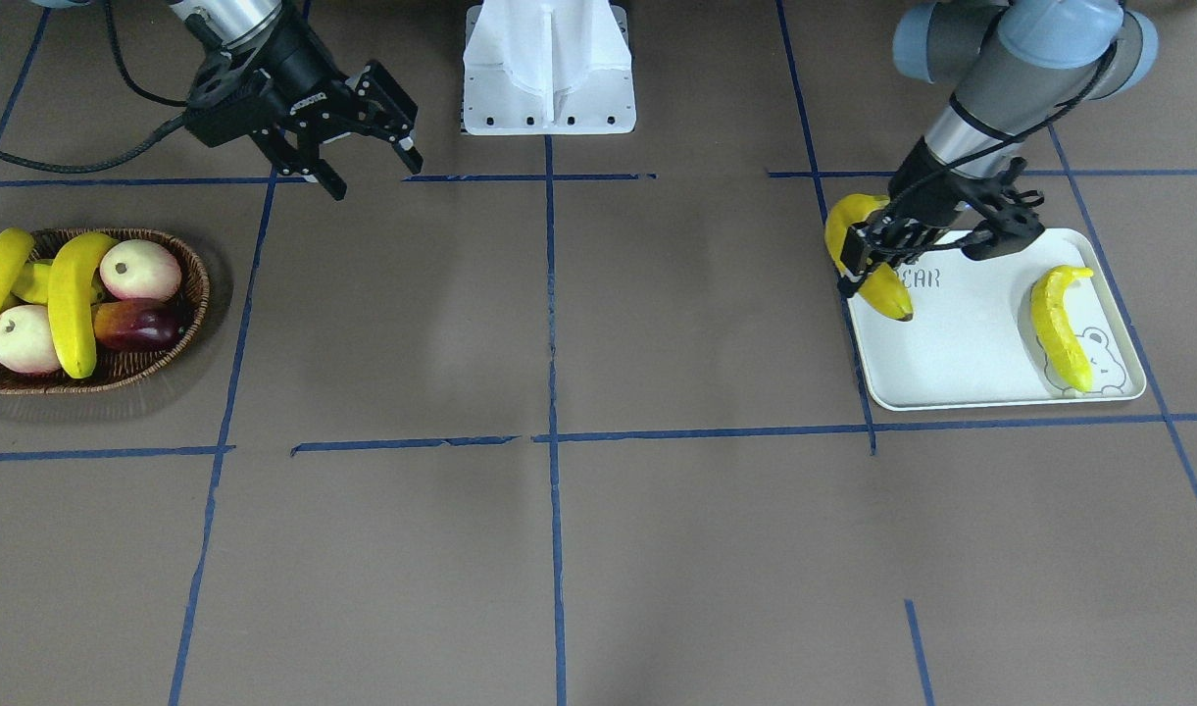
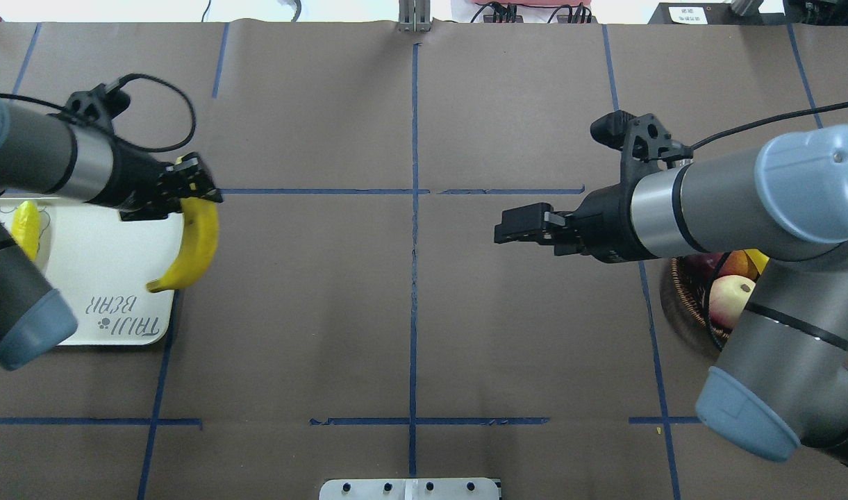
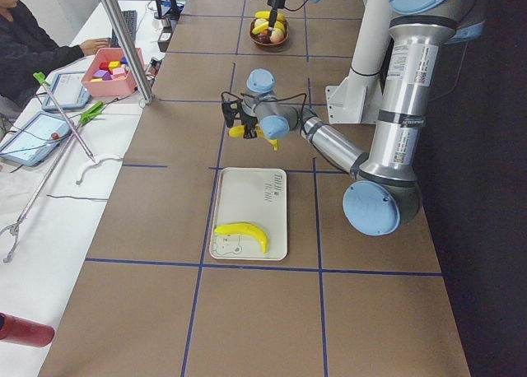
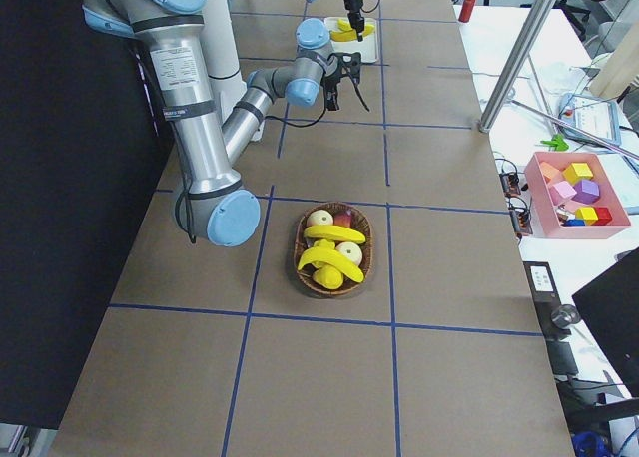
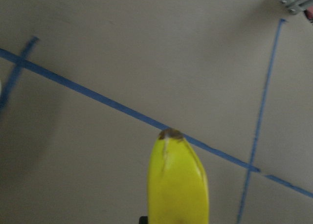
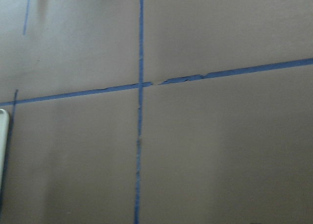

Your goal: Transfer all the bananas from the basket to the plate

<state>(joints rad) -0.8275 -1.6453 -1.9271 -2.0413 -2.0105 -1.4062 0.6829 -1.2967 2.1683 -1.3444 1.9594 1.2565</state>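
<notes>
Two bananas (image 1: 72,304) lie in the basket (image 1: 194,270), and a third banana (image 1: 1059,328) rests on the plate (image 1: 961,368). My left pincer (image 1: 877,260) grips the fourth banana (image 1: 890,294) over the plate's edge. I'd carry it further inward, lower it flat, then let go. My right pincer (image 1: 375,176) hangs wide open above the desk (image 1: 559,343).

Grey arms (image 2: 708,201), pale-blue joint caps (image 2: 746,417), black cables (image 2: 167,90).
</notes>
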